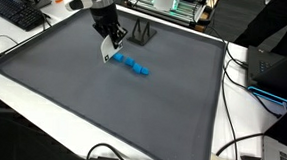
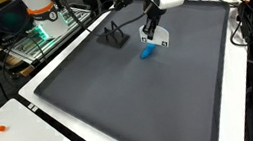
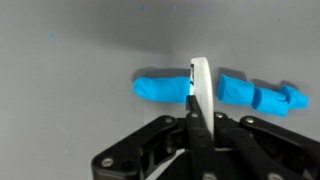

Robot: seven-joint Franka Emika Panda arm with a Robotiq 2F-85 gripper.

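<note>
My gripper (image 1: pixel 110 43) hangs low over the far part of a grey mat (image 1: pixel 92 107). In the wrist view its fingers (image 3: pixel 192 104) are pressed together on a thin white flat piece (image 3: pixel 200 78) that sticks out past the tips. That white piece also shows in both exterior views (image 1: pixel 107 56) (image 2: pixel 160 39). Just beyond the tips lies a row of bright blue pieces (image 3: pixel 165 88) on the mat, seen in both exterior views (image 1: pixel 134 66) (image 2: pixel 147 50). The white piece stands across the blue row and hides part of it.
A small black wire stand (image 1: pixel 141 32) (image 2: pixel 111 34) sits on the mat behind the gripper. A keyboard (image 1: pixel 15 12) lies beyond one mat edge. Cables and a laptop (image 1: pixel 274 68) lie along another. A small orange thing (image 2: pixel 3 127) lies on the white table.
</note>
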